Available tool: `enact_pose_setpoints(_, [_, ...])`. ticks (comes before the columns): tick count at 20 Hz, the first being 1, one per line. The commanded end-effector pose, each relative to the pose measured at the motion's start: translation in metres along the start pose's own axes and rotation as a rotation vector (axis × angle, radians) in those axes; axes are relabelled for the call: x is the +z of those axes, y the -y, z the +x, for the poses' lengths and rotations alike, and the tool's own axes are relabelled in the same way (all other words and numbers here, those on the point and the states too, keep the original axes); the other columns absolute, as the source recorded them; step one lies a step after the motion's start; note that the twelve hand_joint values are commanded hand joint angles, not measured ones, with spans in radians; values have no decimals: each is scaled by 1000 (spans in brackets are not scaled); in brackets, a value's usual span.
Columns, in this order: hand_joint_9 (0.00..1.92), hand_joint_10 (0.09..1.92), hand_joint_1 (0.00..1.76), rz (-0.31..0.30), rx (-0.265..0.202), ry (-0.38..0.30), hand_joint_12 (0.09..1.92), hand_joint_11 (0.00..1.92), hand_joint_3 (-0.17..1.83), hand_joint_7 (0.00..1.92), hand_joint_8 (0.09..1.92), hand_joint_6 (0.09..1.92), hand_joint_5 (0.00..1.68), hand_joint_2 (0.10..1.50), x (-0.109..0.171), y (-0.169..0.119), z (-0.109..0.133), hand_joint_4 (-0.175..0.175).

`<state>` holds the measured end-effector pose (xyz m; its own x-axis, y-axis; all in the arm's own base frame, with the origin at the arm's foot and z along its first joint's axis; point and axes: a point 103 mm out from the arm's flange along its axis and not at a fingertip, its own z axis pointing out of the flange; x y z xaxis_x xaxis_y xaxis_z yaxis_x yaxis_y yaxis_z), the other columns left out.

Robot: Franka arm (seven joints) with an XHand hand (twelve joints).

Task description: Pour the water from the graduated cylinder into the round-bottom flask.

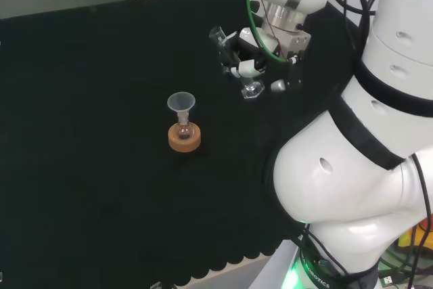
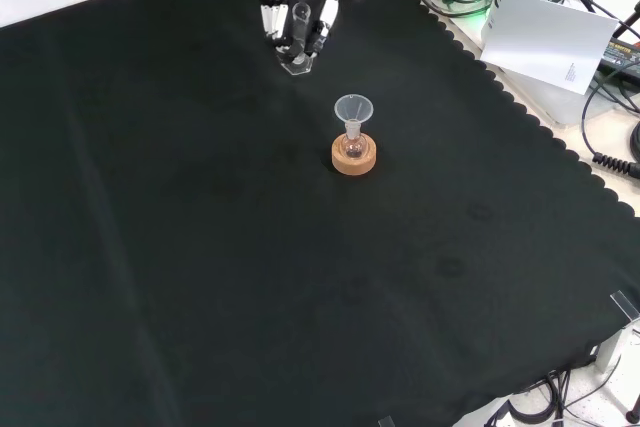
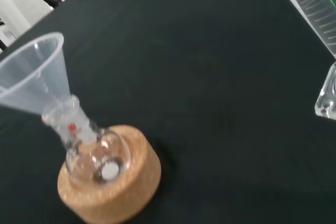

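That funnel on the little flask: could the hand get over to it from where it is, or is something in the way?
Probably yes. The hand, curled round the graduated cylinder, is apart from the funnel, and only bare black cloth lies between them in the front view.

A: Even, bright overhead light; the black cloth swallows shadows, front view.

B: Glare whitens the arm's links, right of the head view. In the wrist view the funnel looks slightly soft.

Black cloth on bench, cables w/ white paper at edge
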<state>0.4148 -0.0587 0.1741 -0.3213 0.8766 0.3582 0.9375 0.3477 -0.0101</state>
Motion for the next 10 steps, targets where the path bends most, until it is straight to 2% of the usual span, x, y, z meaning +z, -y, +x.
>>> enact_pose_setpoints(1, [1374, 111, 1093, 88, 22, 113, 747, 1284, -2, 1070, 565, 1150, 888, 1170, 10, 36, 21, -84])
enact_pose_setpoints(6, [1376, 109, 1093, 179, 40, 211, 747, 1286, -2, 1073, 563, 1147, 890, 1169, 17, 36, 32, -84])
enact_pose_setpoints(10, [1379, 107, 1094, 195, 66, 279, 746, 1287, -3, 1077, 559, 1143, 893, 1168, 17, 33, 43, -84])
